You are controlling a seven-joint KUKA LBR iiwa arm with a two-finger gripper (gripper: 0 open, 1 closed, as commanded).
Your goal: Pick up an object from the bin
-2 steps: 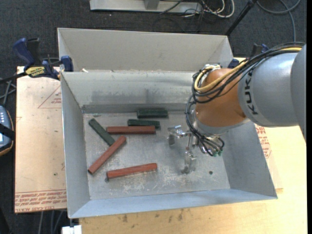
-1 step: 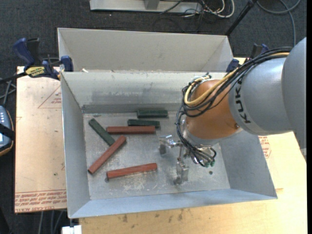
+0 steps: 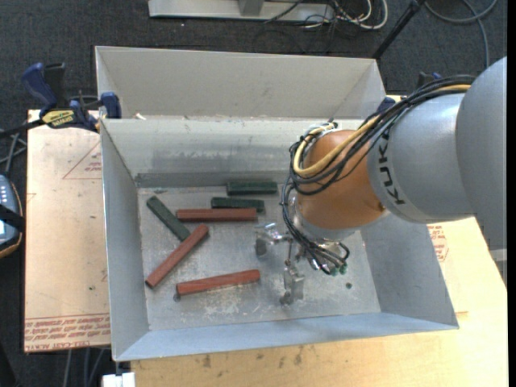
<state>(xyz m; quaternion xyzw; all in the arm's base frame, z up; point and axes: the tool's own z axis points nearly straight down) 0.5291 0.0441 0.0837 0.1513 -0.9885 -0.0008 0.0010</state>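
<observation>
Progress: nothing picked yet | my gripper (image 3: 276, 266) is low in the bin at lower centre of frame, fingers spread, empty | nearest: red-brown bar (image 3: 218, 282) just left | grasp and lift remain

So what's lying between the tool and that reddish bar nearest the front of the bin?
Nothing. In the camera view, only bare grey bin floor separates the tool from the reddish bar.
</observation>
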